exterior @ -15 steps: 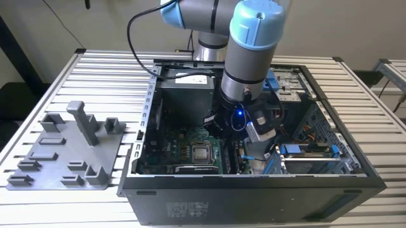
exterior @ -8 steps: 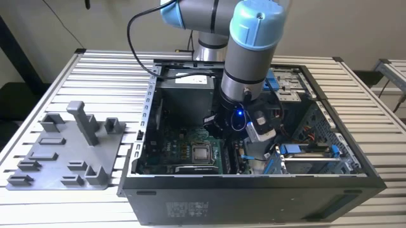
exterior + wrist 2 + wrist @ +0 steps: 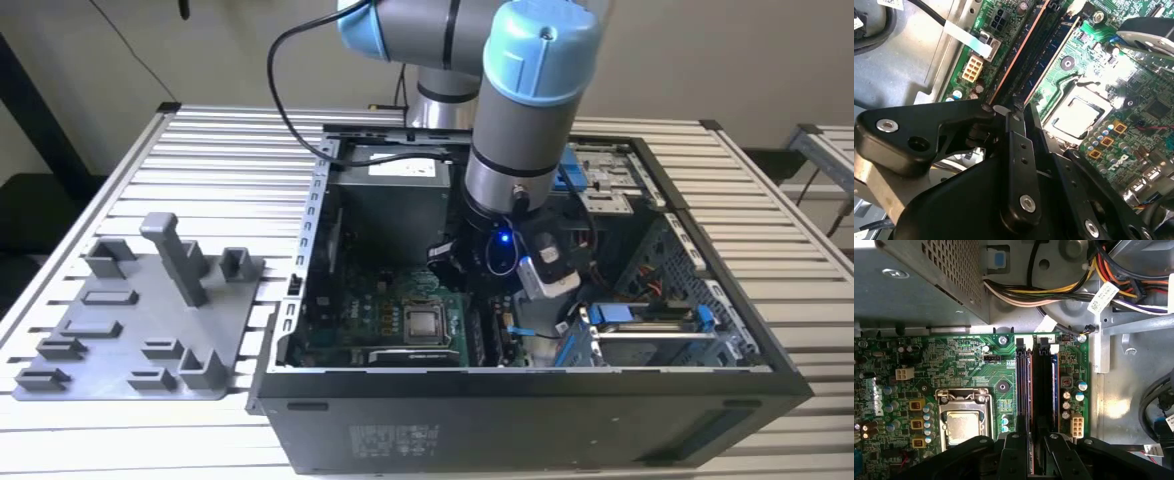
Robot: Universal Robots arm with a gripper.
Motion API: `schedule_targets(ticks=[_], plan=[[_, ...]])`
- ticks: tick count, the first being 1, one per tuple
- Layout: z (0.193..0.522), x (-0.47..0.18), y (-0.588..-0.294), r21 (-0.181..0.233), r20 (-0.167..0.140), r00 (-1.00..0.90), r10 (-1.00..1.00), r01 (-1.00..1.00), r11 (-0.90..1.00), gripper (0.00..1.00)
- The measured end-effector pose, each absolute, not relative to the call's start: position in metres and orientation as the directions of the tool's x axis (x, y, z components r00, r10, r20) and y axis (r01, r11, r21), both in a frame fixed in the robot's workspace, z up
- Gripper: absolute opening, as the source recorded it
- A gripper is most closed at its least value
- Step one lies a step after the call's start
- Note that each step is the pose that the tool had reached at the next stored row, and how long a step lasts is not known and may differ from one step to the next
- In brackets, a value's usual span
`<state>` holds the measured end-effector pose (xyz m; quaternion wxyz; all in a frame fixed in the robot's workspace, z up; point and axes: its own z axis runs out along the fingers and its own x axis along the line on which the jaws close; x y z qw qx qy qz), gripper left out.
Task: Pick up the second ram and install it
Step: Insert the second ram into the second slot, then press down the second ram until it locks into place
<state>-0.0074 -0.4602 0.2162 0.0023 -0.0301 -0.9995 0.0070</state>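
Inside the open computer case [image 3: 534, 420] standing on the slatted desk [image 3: 200, 150], the exterior view shows the arm reaching down so that the gripper [image 3: 511, 305] hangs low over the green motherboard [image 3: 387, 310], toward the exterior view's right of the processor [image 3: 424, 322]; a grey parts fixture [image 3: 134, 330] lies on the desk, close beside the case. In the second wrist view the fingers [image 3: 1015, 135] are drawn narrow and appear pinched on the near end of the second ram [image 3: 1051, 55], a long dark stick running along the memory slots just beside the processor socket [image 3: 1079, 112]. In the first wrist view the gripper [image 3: 1036, 437] sits astride the same stick [image 3: 1041, 390], which stands on edge in line with the slots, between the socket and the white connector [image 3: 1077, 425]; whether it is fully seated cannot be told. The stick looks light, thin and stiff, and I judge it fragile: it should be held by its long flat faces near the upper edge, squarely, since a tilted grip would likely let it twist or bind in the slot.
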Motion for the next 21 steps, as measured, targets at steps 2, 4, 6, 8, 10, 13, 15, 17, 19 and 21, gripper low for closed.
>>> schedule_targets(ticks=[2, 4, 6, 8, 10, 13, 15, 17, 19, 21], plan=[[0.222, -0.007, -0.460, -0.014, 0.004, -0.998, 0.060, 0.060, 0.998, 0.22], [0.231, -0.007, -0.460, -0.014, 0.004, -0.998, 0.060, 0.060, 0.998, 0.22], [0.240, -0.007, -0.460, -0.014, 0.004, -0.998, 0.060, 0.060, 0.998, 0.22], [0.247, -0.007, -0.460, -0.014, 0.004, -0.998, 0.060, 0.060, 0.998, 0.22], [0.247, -0.007, -0.460, -0.014, 0.004, -0.998, 0.060, 0.060, 0.998, 0.22], [0.248, -0.007, -0.460, -0.014, 0.004, -0.998, 0.060, 0.060, 0.998, 0.13], [0.248, -0.007, -0.460, -0.014, 0.004, -0.998, 0.060, 0.060, 0.998, 0.11], [0.248, -0.008, -0.460, -0.014, 0.004, -0.998, 0.060, 0.060, 0.998, 0.11], [0.249, -0.008, -0.460, -0.014, 0.004, -0.998, 0.060, 0.060, 0.998, 0.11], [0.249, -0.008, -0.460, -0.014, 0.004, -0.998, 0.060, 0.060, 0.998, 0.11]])
